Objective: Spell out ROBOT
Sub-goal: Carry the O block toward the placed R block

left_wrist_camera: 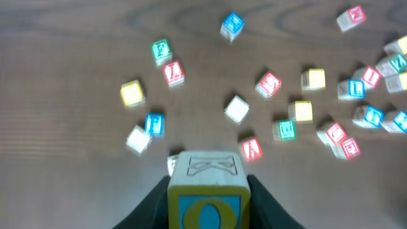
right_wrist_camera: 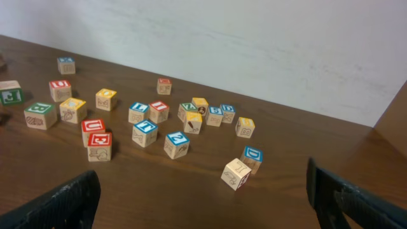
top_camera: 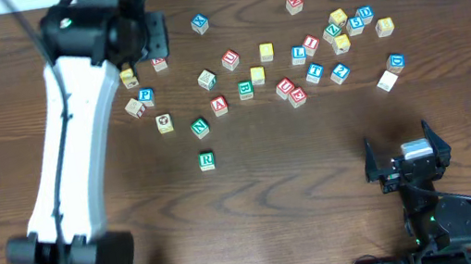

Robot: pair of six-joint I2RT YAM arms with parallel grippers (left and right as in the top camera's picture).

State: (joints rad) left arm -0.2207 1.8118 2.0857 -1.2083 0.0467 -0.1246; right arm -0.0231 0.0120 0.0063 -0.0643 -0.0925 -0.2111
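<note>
Block O (left_wrist_camera: 208,175) — one — in left claw (left_wrist_camera: 208,207)

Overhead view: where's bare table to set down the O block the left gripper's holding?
The O block fits on bare wood right of the green R block, across toward the right gripper. The band above, from the left arm to the white block, is crowded.

White left arm (top_camera: 79,146), black right arm (top_camera: 440,218).
White link behind left claw (left_wrist_camera: 208,191), black joints, black cable (top_camera: 60,167), green dot (top_camera: 65,24); silver block (top_camera: 416,150) behind right claw (top_camera: 406,155), green light (top_camera: 429,214).
</note>
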